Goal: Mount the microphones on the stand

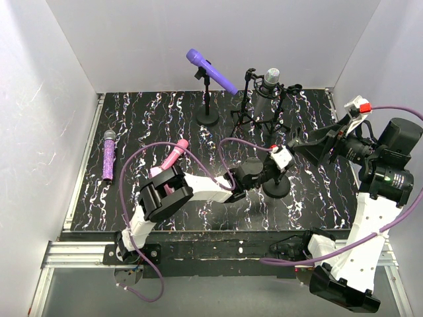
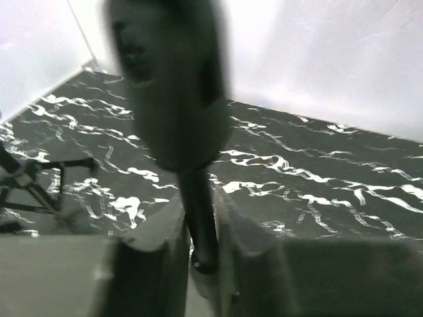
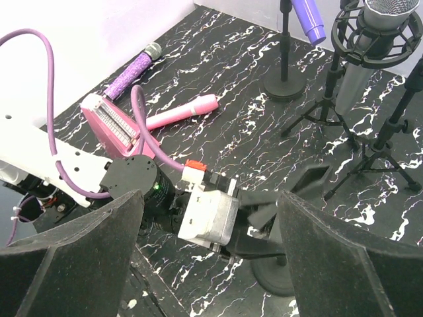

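Note:
My left gripper is shut on the thin pole of a black round-base stand; in the left wrist view the pole sits between the fingers, with the empty clip blurred above. My right gripper is open and empty just right of that stand, and its wrist view looks down on my left gripper. The pink microphone and the glittery purple microphone lie on the table. The plain purple microphone sits on a round-base stand. The silver-grey microphone sits in a tripod shock mount.
A pink wedge block lies beside the pink microphone, partly under my left arm. A second black tripod stands next to the silver-grey microphone's tripod. White walls close the back and sides. Purple cables loop over the table's middle.

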